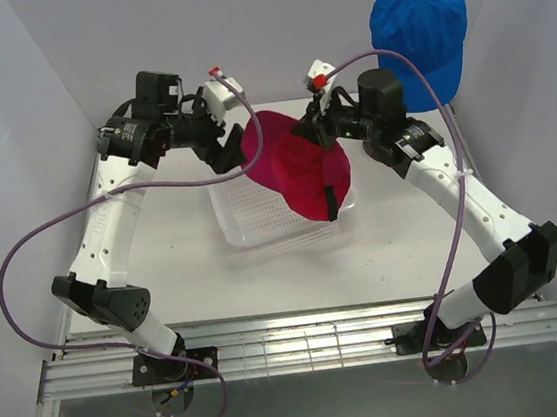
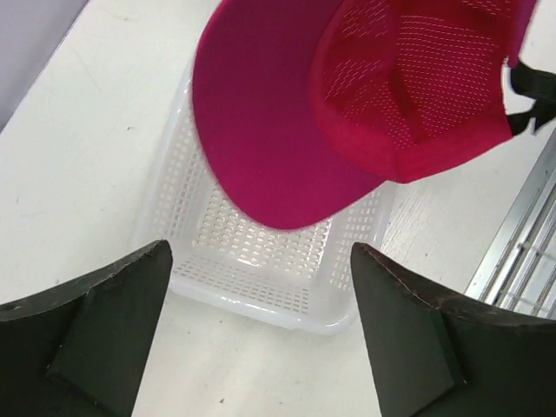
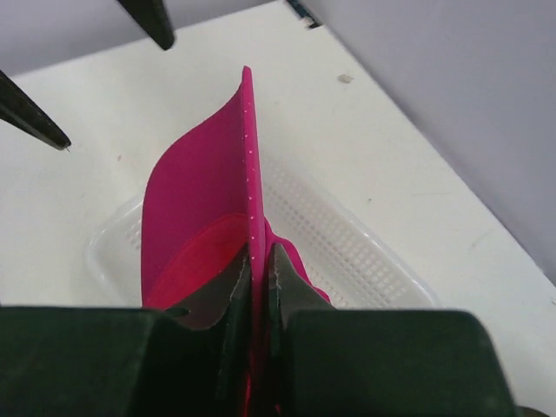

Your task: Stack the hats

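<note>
A magenta-red hat [image 1: 294,166] hangs above the clear tray [image 1: 260,226], crown mesh and black strap toward the right. My right gripper [image 1: 311,124] is shut on its brim; in the right wrist view the brim [image 3: 195,200] stands on edge, pinched between the jaws of that gripper [image 3: 258,278]. Just left of the hat, my left gripper [image 1: 229,149] is open and holds nothing. Its wrist view shows the hat [image 2: 261,130] ahead of the wide-apart gripper [image 2: 261,321], not touching it. A blue hat [image 1: 422,36] sits high at the back right, on a support that it hides.
The perforated clear tray [image 2: 252,278] lies on the white table below the hat, also seen as the tray [image 3: 347,252] from the right wrist. Grey walls close in the left, back and right. A metal rail [image 1: 304,341] runs along the near edge.
</note>
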Robot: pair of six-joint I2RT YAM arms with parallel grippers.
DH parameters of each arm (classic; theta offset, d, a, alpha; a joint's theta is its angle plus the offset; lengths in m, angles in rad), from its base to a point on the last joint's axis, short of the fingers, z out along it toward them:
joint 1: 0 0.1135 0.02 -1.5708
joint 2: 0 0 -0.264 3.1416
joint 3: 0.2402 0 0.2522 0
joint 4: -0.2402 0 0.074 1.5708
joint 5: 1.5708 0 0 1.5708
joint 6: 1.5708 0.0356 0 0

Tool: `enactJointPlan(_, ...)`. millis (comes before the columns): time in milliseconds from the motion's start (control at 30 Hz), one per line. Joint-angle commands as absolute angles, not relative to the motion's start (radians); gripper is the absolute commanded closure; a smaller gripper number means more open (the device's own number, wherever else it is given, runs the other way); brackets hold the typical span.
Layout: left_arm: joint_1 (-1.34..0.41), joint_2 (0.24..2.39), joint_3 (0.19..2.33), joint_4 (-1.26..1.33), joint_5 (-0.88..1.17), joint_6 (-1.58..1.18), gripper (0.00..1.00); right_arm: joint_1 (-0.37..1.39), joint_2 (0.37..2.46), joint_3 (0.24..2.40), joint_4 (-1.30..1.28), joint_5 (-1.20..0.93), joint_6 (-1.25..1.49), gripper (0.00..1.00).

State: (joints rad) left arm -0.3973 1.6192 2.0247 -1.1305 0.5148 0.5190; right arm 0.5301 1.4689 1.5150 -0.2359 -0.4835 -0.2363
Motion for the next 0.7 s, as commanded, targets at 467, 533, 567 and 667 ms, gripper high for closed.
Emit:
enactJointPlan(467, -0.275, 1.631, 2.207, -0.939, 1.178, 0.158, 0.09, 0.512, 1.131, 1.151, 0.603, -0.322, 0.179, 0.92)
enactJointPlan(533, -0.276, 1.638, 2.184, -0.884, 1.160, 0.088, 0.26, 0.512, 1.135, 1.149, 0.615, -0.354, 0.196, 0.92)
enactJointPlan(567, -0.275, 1.641, 2.177, -0.871, 1.152, 0.074, 0.34, 0.511, 1.138, 1.149, 0.636, -0.362, 0.205, 0.92)
enactJointPlan(667, -0.276, 1.647, 2.138, -0.850, 1.143, 0.043, 0.68, 0.512, 1.144, 1.152, 0.644, -0.379, 0.221, 0.92)
